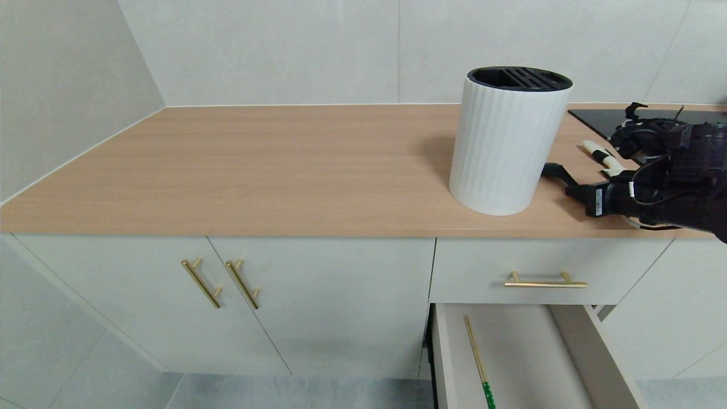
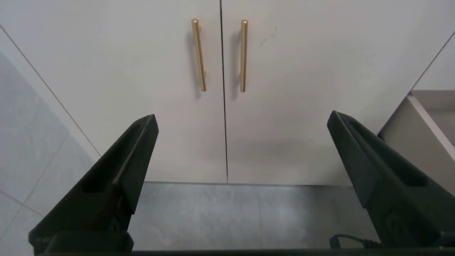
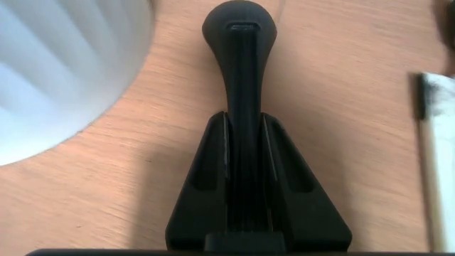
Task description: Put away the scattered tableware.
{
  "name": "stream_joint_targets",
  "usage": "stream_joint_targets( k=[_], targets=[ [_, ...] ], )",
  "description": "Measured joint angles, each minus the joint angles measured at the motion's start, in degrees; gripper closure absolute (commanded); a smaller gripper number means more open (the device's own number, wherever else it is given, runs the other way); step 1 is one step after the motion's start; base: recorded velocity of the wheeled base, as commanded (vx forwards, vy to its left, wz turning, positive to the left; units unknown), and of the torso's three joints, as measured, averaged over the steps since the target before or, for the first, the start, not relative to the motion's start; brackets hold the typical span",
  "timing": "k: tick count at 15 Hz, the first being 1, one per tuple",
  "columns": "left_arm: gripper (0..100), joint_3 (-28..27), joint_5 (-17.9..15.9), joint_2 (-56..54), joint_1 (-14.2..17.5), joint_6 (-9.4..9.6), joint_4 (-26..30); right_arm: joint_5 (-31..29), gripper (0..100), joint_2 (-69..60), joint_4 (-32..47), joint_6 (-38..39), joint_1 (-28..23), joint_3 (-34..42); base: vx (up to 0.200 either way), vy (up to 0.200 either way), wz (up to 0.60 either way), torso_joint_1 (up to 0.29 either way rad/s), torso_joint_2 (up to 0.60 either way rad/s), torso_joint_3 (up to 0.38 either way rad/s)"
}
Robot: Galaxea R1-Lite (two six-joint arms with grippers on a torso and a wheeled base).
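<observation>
Held tight between the fingers of the right gripper point(image 3: 245, 135): a black handle point(image 3: 238, 43), rounded end sticking out past the fingertips, low over the wooden countertop point(image 1: 284, 170) (touching the wood or not, hard to tell). Just beside that rounded end, a white ribbed holder point(image 1: 505, 147) with a black slotted top, standing upright near the front edge of the countertop. On the other side of the gripper, lying flat on the wood and apart from it, a white-handled utensil point(image 1: 602, 158), next to the corner of a black hob point(image 1: 596, 116). Below the countertop, under a shut drawer point(image 1: 483, 267) with a gold bar handle, an open drawer point(image 1: 528, 352) with wooden chopsticks point(image 1: 476, 355) inside, green at the near end, close to the left wall. Further to the left and lower, the left gripper point(image 2: 242, 121), fingers wide apart and holding nothing, facing two shut cabinet doors point(image 2: 298, 107) with gold handles, above a grey floor point(image 2: 234, 213).
</observation>
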Motion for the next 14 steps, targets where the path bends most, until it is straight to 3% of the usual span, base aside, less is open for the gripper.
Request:
stream_joint_targets(
  k=[7, 14],
  targets=[
    [0, 0.00, -0.02, 0.00, 0.00, 0.00, 0.00, -4.16, 100, -9.24, 8.48, 8.90, 2.11, 2.78, 0.000, 0.000, 0.00, 0.000, 0.00, 0.000],
    [0, 0.00, 0.00, 0.00, 0.00, 0.00, 0.00, -4.33, 100, -31.61, 14.70, 4.77, 2.15, 17.58, 0.000, 0.000, 0.00, 0.000, 0.00, 0.000]
  ],
)
